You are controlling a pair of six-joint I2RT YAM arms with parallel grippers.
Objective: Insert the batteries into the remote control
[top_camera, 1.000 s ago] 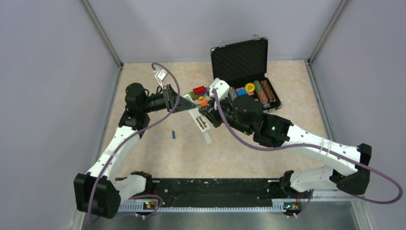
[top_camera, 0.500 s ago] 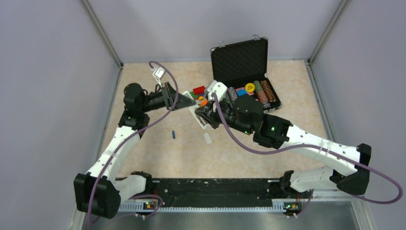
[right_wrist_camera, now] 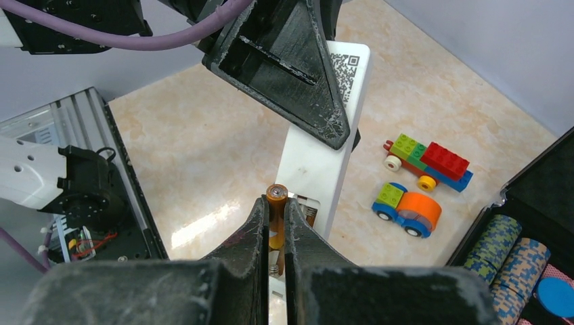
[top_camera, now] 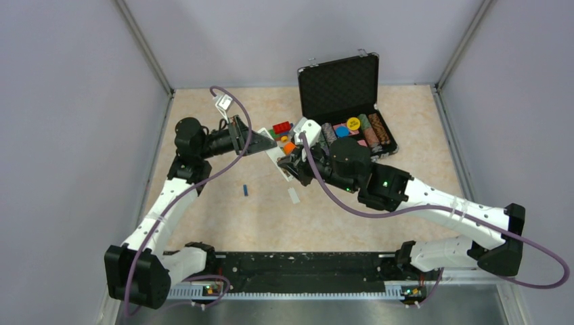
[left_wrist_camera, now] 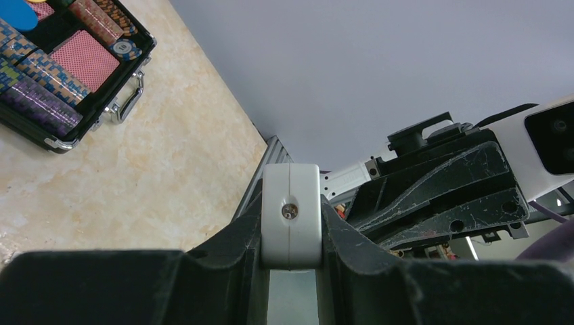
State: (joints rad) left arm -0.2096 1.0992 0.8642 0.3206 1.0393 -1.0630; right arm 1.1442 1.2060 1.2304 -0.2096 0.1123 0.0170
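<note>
My left gripper is shut on the far end of the white remote control, and its end face shows between the fingers in the left wrist view. The remote lies back up, its battery bay open. My right gripper is shut on the orange-brown battery and holds it at the edge of the open bay. The blue battery lies on the table left of the remote. The small white cover piece lies just below the remote.
Two brick toy vehicles stand right of the remote. An open black case with poker chips and cards sits at the back right. The left gripper's black finger hangs over the remote's upper part.
My right gripper with the orange-brown battery has moved left and down toward the remote's bay. The left gripper and remote have shifted slightly up and left.
</note>
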